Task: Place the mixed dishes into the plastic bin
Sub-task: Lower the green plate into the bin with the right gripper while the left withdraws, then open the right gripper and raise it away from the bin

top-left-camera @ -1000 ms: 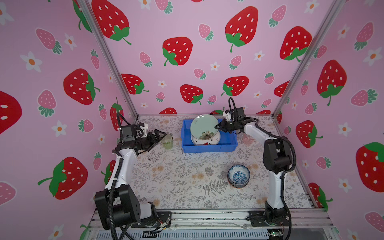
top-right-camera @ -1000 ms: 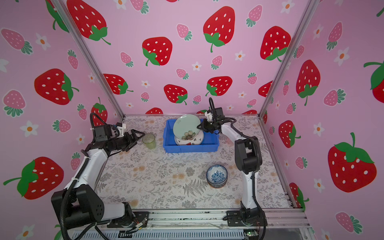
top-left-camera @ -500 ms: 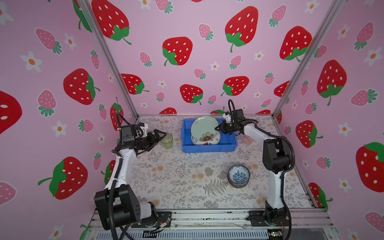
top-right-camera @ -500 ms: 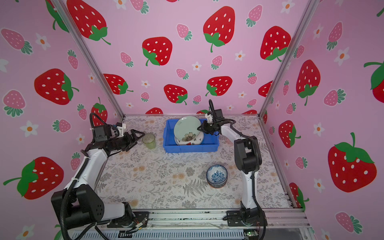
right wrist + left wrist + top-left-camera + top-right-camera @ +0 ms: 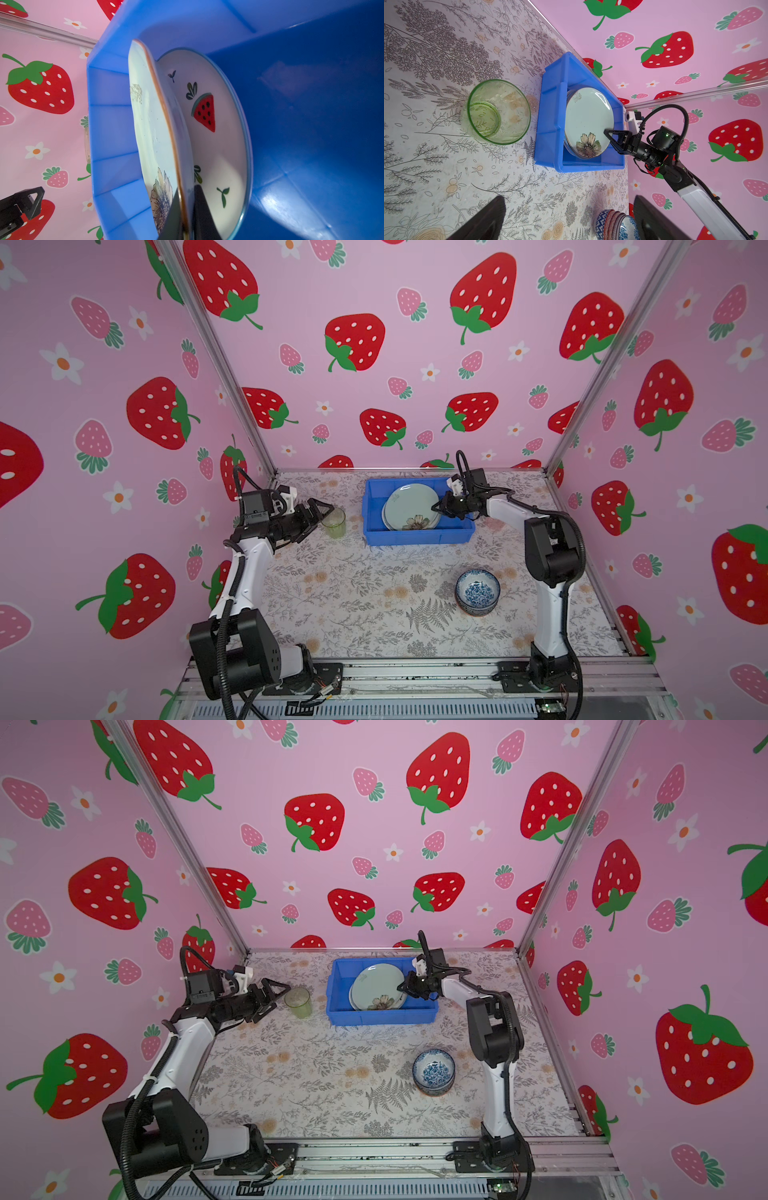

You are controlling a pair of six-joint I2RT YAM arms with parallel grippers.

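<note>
**Tabletop stock, left to right** (clock read in both top views, 12 at the back wall)

1. left gripper [image 5: 319,519] – about 10 o'clock, jaws spread wide and empty, their mouth towards item 2, probably lined up for a side grasp.
2. green glass tumbler [image 5: 334,522] – upright on the table, just beside the bin's 9 o'clock wall, not yet binned.
3. blue plastic bin [image 5: 415,537] – 12 o'clock, against the back wall.
4. pale green flower plate [image 5: 409,506] – inside the bin and tilted. It is pinched at its 3 o'clock rim, likely so that it can be eased down flat.
5. watermelon plate [image 5: 218,124] – flat on the bin floor under item 4.
6. right gripper [image 5: 441,508] – clamped on item 4's rim.
7. stack of patterned bowls [image 5: 477,593] – 4 o'clock, blue-white bowl on top, untouched.

**Change from a second earlier:** item 4 sits lower and less steeply; item 1 is unmoved.
</note>
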